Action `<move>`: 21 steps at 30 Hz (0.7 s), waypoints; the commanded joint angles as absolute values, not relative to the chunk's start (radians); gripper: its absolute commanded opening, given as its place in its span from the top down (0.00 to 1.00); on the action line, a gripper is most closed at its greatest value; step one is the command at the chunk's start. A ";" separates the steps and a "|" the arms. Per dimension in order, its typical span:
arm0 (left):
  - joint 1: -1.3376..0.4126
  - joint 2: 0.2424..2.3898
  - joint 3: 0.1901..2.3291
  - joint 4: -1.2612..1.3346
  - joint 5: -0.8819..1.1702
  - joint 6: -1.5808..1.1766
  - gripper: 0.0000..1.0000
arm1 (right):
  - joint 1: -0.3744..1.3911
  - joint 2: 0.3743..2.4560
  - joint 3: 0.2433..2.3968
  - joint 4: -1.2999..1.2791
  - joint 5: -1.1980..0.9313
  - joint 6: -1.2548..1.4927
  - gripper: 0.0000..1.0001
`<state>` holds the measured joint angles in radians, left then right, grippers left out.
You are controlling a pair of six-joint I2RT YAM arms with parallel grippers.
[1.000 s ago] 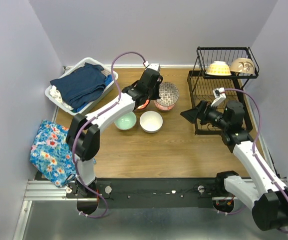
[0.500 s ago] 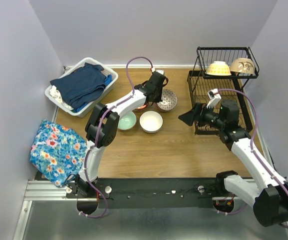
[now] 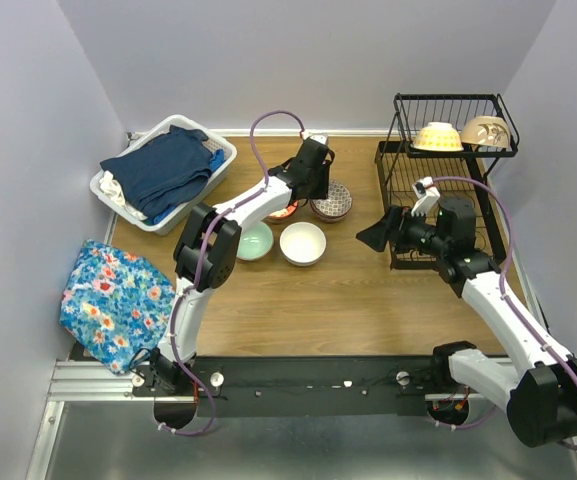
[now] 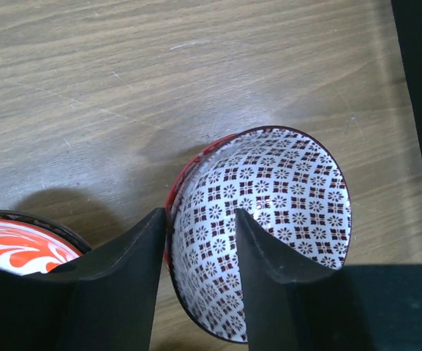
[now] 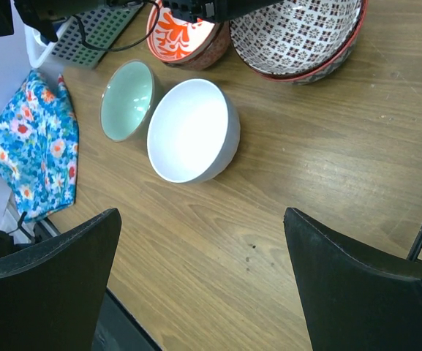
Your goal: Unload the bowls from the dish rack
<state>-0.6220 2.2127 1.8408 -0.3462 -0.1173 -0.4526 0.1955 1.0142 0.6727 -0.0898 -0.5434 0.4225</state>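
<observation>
**Bowls on the worktop.** The patterned bowl (image 4: pixel 284 197) sits nested in a red-rimmed bowl on the wooden worktop (image 3: pixel 318 300), just beside the red-orange bowl (image 4: pixel 17 248); nearer the arm bases, the mint green bowl (image 3: pixel 253 241) and the white bowl (image 3: pixel 302 243) stand just beside each other, both mouth up; in the right wrist view a red edge shows beneath the patterned bowl, and that is the second bowl.

**Left jaws.** These straddle the rim of the patterned bowl, one finger (image 4: pixel 123 285) outside the wall and the other (image 4: pixel 276 270) over the inside; the outer finger lies against the rim; the pair is opening, releasing the wall.

**Right jaws.** Spread wide with nothing between them, they hover above the worktop, between the bowls and the dish rack (image 3: pixel 438 185).

**Dish rack.** It stands at the far right of the worktop; on its upper tier lie a cream-yellow bowl (image 3: pixel 437 136) and a beige bowl (image 3: pixel 485 131), side by side and mouth down.

**Surroundings.** A white laundry basket (image 3: pixel 105 190) with dark blue clothes sits at the far left; a floral cloth (image 3: pixel 113 300) lies nearer, at the left edge.
</observation>
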 commanded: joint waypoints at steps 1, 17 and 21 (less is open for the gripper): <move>-0.624 2.157 1.841 -0.325 -0.092 -0.440 0.44 | 0.201 1.028 0.729 -0.127 -0.511 0.382 0.00; -0.624 1.798 1.582 -0.301 -0.130 -0.430 0.16 | 0.199 0.994 0.906 -0.310 -0.289 0.259 0.00; -0.624 1.578 1.416 -0.281 -0.172 -0.381 0.10 | 0.199 0.989 0.960 -0.340 -0.192 0.320 0.00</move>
<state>-0.6220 1.7748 1.5387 -0.3161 -0.1188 -0.4355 0.1955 1.0153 0.8860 -0.2691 -0.3408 0.2951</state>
